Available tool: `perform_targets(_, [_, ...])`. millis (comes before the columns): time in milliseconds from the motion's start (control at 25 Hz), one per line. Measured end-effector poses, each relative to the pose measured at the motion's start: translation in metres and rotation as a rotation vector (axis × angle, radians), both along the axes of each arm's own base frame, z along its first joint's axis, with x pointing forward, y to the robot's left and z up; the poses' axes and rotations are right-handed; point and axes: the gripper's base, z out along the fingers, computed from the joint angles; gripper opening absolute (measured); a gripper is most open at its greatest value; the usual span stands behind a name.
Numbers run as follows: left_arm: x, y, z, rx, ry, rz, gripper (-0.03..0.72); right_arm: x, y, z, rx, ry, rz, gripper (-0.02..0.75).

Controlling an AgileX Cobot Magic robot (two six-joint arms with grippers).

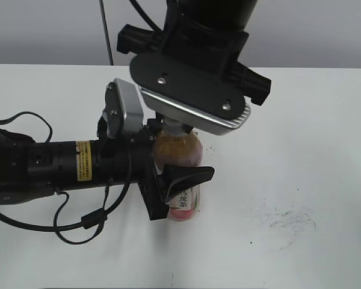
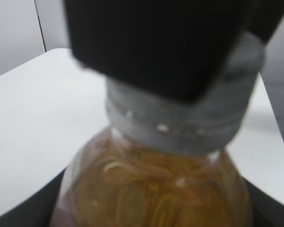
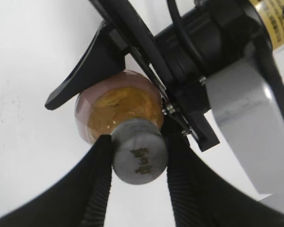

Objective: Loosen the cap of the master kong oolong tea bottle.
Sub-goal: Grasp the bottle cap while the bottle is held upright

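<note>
Left gripper (image 1: 179, 191) clamps the master kong oolong tea bottle (image 1: 179, 152), upright mid-table (image 1: 301, 120); right gripper (image 3: 138, 161) pinches the cap (image 3: 139, 151) from above, fingers (image 3: 97, 184) at its nine and three o'clock.

**Robot body: visible condition**

Left arm (image 1: 42, 165): black cylindrical housing, yellow warning label (image 1: 83, 160) with small print, loose black cables (image 1: 78, 223) looped beside it. Silver-grey camera bracket (image 1: 123, 108) with 2 small screws. Left gripper (image 1: 180, 186): matte black curved fingers. Right arm (image 1: 198, 66): black plate, 2 visible screws (image 1: 161, 78), silver ribbed edge. Right gripper (image 3: 138, 179): black ribbed finger pads (image 3: 191, 189).
</note>
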Motion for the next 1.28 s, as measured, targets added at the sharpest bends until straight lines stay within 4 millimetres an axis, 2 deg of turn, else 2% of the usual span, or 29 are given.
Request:
perform_targets(240, [0.0001,0.0000,0.0000,0.000,0.001,0.001,0.447,0.0001,0.0000,0.0000,-0.013,-0.034,0.114,0.269])
perform_targets(400, [0.0002,0.0000,0.0000,0.000,0.002,0.002,0.447,0.0002,0.0001,0.0000,-0.001,-0.007,0.016,0.269])
perform_targets(480, [0.0001,0.0000,0.0000,0.000,0.002,0.001,0.447,0.0002,0.0001,0.0000,0.013,0.029,-0.106,0.276])
perform_targets(560, [0.0003,0.0001,0.0000,-0.001,0.005,0.004,0.447,-0.0003,0.0005,0.0001,0.036,0.080,-0.262,0.316])
perform_targets(800, [0.0007,0.0002,0.0001,-0.003,0.009,0.010,0.447,-0.0021,0.0022,0.0003,0.094,0.230,-0.724,0.575])
perform_targets(880, [0.0008,0.0002,0.0001,-0.004,0.009,0.011,0.447,-0.0020,0.0023,-0.0001,0.113,0.283,-0.906,0.580])
perform_targets(1040, [0.0008,0.0002,0.0001,-0.004,0.009,0.011,0.447,0.0004,0.0000,-0.0005,0.142,0.340,-1.234,0.541])
perform_targets(1280, [0.0011,0.0002,0.0002,-0.005,0.011,0.015,0.447,0.0012,-0.0008,-0.0006,0.198,0.450,-1.667,0.515])
